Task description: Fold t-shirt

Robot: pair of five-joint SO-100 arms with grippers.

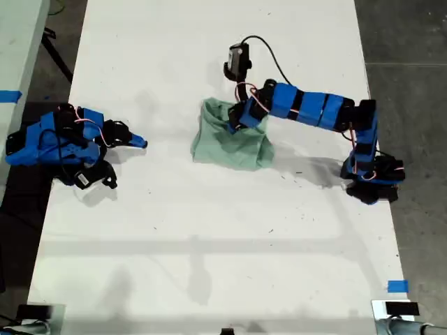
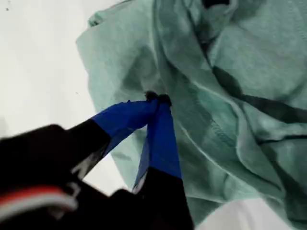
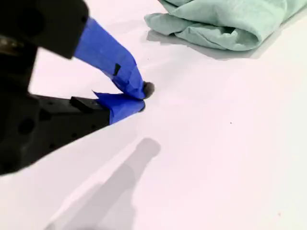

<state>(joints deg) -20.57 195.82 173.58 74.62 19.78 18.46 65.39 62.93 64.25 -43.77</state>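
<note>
T-shirt (image 1: 230,143) lies bunched; your first end effector (image 2: 156,99) is shut above it, holding nothing, the second end effector (image 3: 139,98) sits closed, empty. Lifting may drag several layers.

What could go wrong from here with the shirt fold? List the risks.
1. My first gripper is shut over the bunched middle of the t-shirt. If it pinches several layers, a pull would likely drag the whole heap rather than turn one edge.
2. The t-shirt is crumpled, not flat, so any fold now may lock in creases.
3. My second gripper sits shut and apart from the cloth on the table, so nothing pins the shirt; it may slide.
</note>
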